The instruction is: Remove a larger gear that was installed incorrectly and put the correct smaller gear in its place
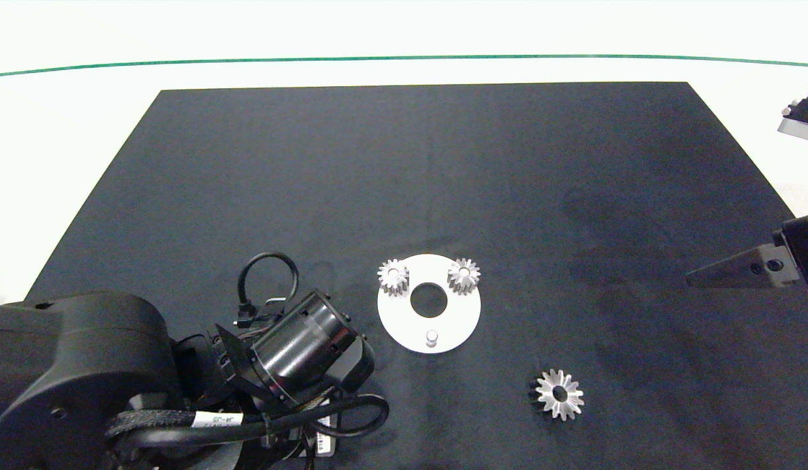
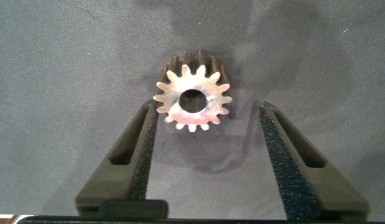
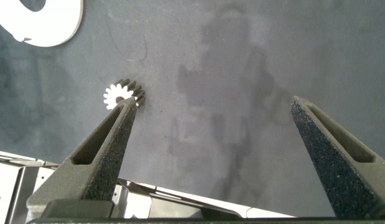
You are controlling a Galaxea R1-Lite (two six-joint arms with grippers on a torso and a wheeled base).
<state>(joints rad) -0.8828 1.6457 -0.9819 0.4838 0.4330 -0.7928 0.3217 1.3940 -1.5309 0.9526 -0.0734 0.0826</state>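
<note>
The left gripper was spread wide around the small gear, pads not touching. The right gripper hung open, empty.

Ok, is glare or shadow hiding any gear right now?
Head view: larger gear bright on the mat, teeth distinct. Left wrist view: smaller gear shines inside the open left hand, hole clear. Right wrist view: larger gear glares white, a soft shadow falls beside it.

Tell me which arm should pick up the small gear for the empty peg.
Left. The left gripper, open, straddles the smaller gear; the right gripper hangs open at the mat's right edge.
</note>
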